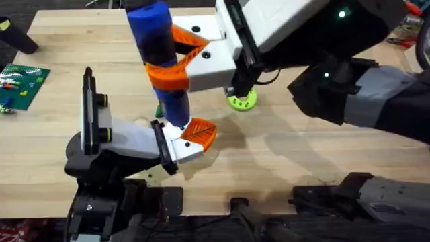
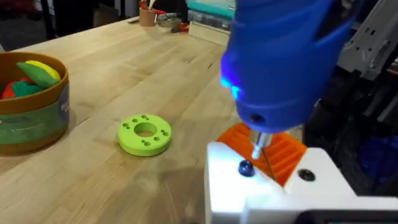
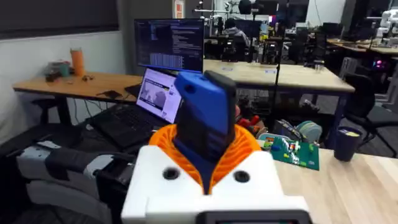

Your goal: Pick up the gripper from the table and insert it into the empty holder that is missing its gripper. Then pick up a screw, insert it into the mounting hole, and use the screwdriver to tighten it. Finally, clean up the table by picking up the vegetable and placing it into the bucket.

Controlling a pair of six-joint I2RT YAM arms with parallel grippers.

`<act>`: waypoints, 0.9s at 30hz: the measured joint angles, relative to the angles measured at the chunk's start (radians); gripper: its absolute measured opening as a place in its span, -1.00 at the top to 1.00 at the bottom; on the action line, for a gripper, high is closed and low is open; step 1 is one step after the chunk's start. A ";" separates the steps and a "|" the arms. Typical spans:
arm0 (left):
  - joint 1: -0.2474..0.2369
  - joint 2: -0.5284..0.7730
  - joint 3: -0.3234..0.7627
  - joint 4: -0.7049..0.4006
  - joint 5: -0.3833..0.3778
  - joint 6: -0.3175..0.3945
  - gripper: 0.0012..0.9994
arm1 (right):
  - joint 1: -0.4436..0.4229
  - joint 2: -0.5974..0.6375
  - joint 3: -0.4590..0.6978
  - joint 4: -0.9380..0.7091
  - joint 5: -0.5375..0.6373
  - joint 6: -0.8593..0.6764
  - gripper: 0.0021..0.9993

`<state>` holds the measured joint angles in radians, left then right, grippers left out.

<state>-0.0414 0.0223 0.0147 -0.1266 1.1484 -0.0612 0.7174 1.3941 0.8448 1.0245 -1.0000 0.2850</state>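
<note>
The blue screwdriver (image 1: 158,47) stands upright, and my right gripper (image 1: 164,64) is shut on it with its orange fingers (image 3: 245,146) around the handle (image 3: 202,118). Its bit (image 2: 258,144) points down at the white holder (image 1: 178,146) on the tip of my left arm. The small orange ribbed gripper (image 1: 200,132) sits in that holder (image 2: 267,193). A dark screw (image 2: 245,167) sits in the holder's face right by the bit; I cannot tell whether they touch. Toy vegetables (image 2: 37,71) lie in the bucket (image 2: 34,121).
A green disc with holes (image 1: 242,101) lies on the wooden table just beyond the holder, also seen as the green disc (image 2: 145,134). A green toy-brick baseplate (image 1: 20,84) lies at the far left. A second hole (image 2: 305,175) shows in the holder's face.
</note>
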 joint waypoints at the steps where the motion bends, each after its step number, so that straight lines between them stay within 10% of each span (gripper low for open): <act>1: 0.000 0.000 0.000 0.000 0.000 0.000 0.98 | 0.000 0.000 0.000 0.000 0.000 -0.002 0.93; 27: 0.000 0.000 0.000 0.000 0.000 0.000 0.98 | 0.000 0.000 0.000 -0.033 0.008 -0.029 0.93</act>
<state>-0.0414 0.0223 0.0147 -0.1266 1.1484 -0.0612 0.7174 1.3941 0.8448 0.9911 -0.9920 0.2562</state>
